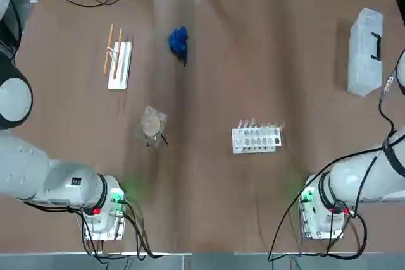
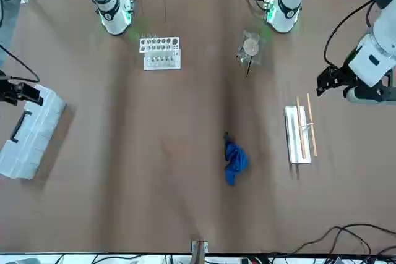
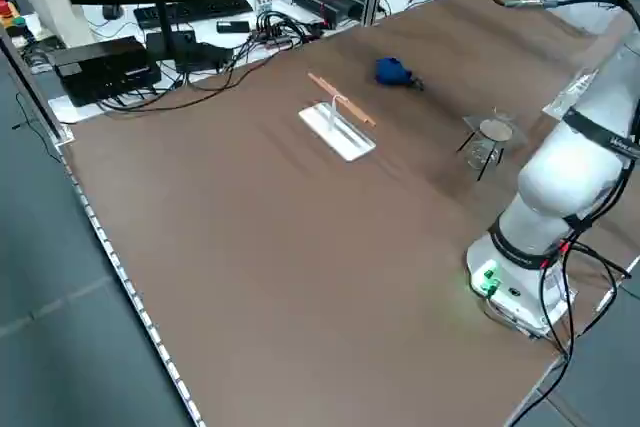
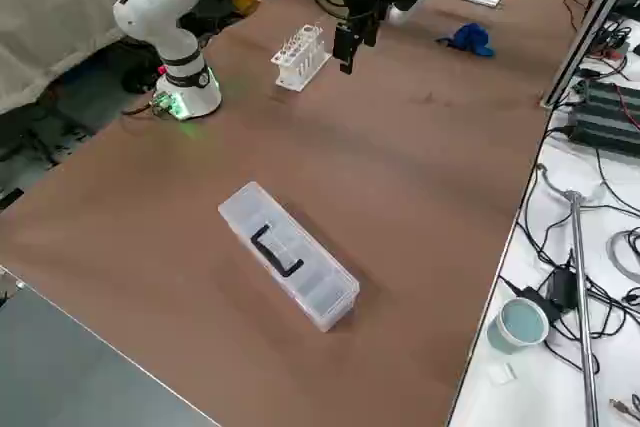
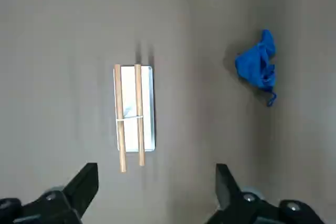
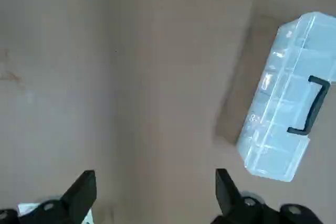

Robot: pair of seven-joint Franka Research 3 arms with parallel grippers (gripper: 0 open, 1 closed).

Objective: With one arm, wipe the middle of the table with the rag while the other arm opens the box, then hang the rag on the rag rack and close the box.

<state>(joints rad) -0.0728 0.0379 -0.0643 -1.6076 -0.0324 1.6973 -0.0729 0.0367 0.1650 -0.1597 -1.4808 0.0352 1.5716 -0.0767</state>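
Remotely, I hold my left pincer (image 5: 157, 179), empty and spread, above the desk's (image 1: 209, 200) left side; the rag (image 1: 178, 42) lies to its right and farther out, past the rag rack (image 1: 120, 65), its longer axis running roughly toward the robot, narrow tail nearest. The left arm looks the closer; my right pincer (image 6: 156, 179), also released, hangs near the box (image 6: 290, 95).
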